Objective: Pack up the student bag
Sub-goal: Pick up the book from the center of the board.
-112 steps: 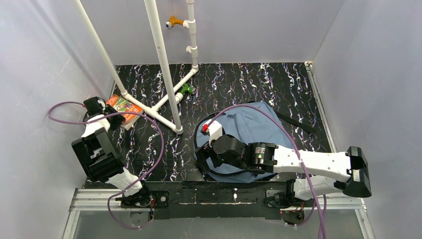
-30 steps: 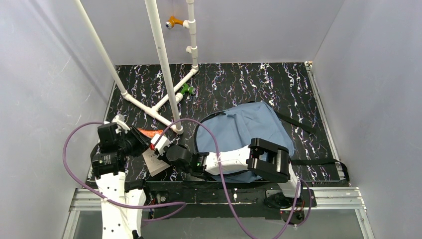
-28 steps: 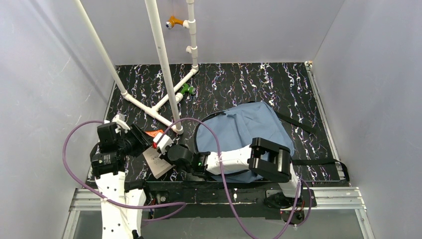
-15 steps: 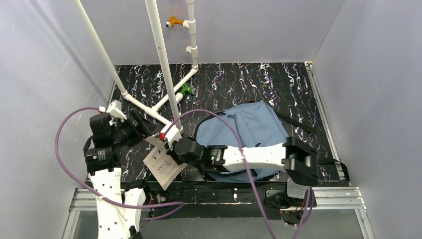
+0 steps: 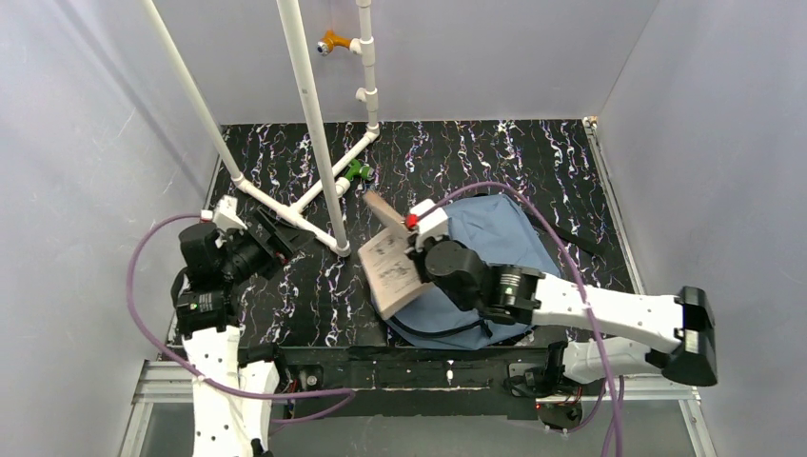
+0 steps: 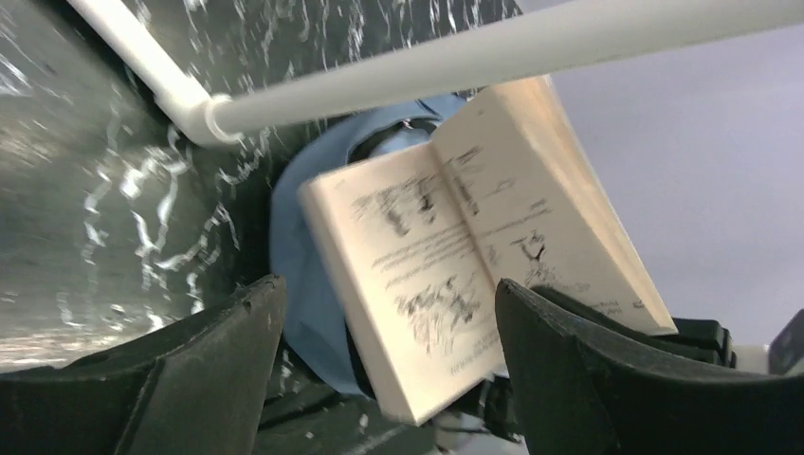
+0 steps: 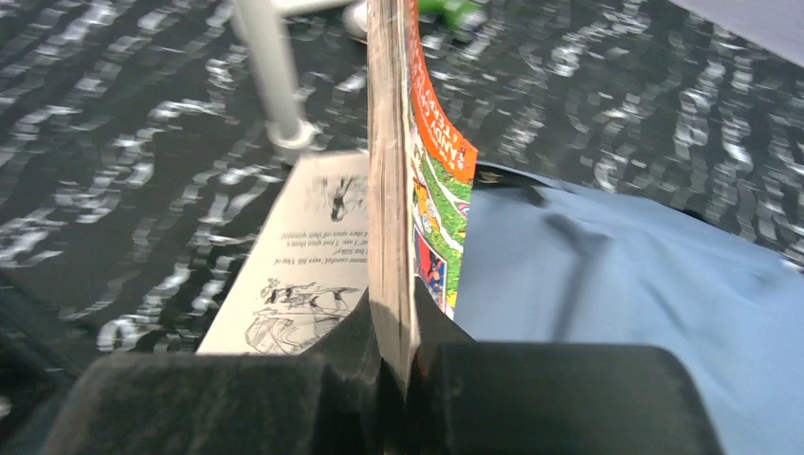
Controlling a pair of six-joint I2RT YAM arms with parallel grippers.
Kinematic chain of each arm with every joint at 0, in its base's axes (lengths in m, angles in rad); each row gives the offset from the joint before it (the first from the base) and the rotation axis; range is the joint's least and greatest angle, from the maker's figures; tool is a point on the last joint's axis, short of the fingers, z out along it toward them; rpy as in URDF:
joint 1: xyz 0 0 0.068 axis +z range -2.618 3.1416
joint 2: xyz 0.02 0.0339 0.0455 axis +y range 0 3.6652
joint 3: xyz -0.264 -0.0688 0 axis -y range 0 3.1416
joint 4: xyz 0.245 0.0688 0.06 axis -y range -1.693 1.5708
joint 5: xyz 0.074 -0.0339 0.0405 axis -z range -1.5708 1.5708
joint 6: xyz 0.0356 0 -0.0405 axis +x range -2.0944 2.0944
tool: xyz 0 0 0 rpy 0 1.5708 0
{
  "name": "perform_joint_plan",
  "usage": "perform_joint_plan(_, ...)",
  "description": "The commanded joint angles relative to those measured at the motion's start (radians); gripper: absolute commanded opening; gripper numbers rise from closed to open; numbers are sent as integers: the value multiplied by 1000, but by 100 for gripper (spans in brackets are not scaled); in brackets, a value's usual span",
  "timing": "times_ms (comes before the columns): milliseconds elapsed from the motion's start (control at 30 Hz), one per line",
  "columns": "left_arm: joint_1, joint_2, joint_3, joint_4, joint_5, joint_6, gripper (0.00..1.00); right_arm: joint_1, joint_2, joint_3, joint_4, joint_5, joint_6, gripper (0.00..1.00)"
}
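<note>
The student bag (image 5: 500,238) lay flat on the bench (image 5: 457,157), near its front edge. The right gripper (image 7: 398,346) had its jaws clenched on a paperback book (image 5: 388,267), which hung open over the bag's left edge. The left gripper (image 5: 274,238) had its jaws released and empty, beside the white pipe frame (image 5: 314,114).

Pale lavender walls (image 5: 495,57) enclose a black marbled tabletop (image 5: 495,162) with white pipes (image 5: 310,105).
</note>
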Motion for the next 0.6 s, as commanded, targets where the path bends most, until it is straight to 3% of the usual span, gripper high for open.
perform_joint_plan(0, -37, 8, -208, 370, 287, -288, 80, -33, -161, -72, -65, 200, 44, 1)
perform_joint_plan(67, -102, -6, -277, 465, 281, -345, 81, -37, -215, -88, -97, 202, 105, 1)
perform_joint_plan(133, -340, -34, -345, 549, 166, -404, 83, -37, -282, -91, -152, 239, 292, 1)
perform_joint_plan(200, -485, -57, -395, 634, 57, -479, 83, -37, -295, -63, -167, 282, 356, 1)
perform_joint_plan(233, -610, -81, -444, 736, -88, -565, 86, -37, -292, -27, -142, 300, 388, 1)
perform_joint_plan(300, -836, -53, -430, 742, -358, -635, 89, -39, -290, -8, -78, 342, 432, 1)
perform_joint_plan(367, -983, 26, -373, 746, -485, -642, 94, -39, -290, -5, -14, 343, 448, 1)
perform_joint_plan(400, -1032, 111, -331, 746, -506, -653, 96, -40, -291, -1, 22, 337, 460, 1)
perform_joint_plan(567, -1038, 108, -386, 870, -586, -766, 98, -41, -305, 22, 53, 307, 490, 1)
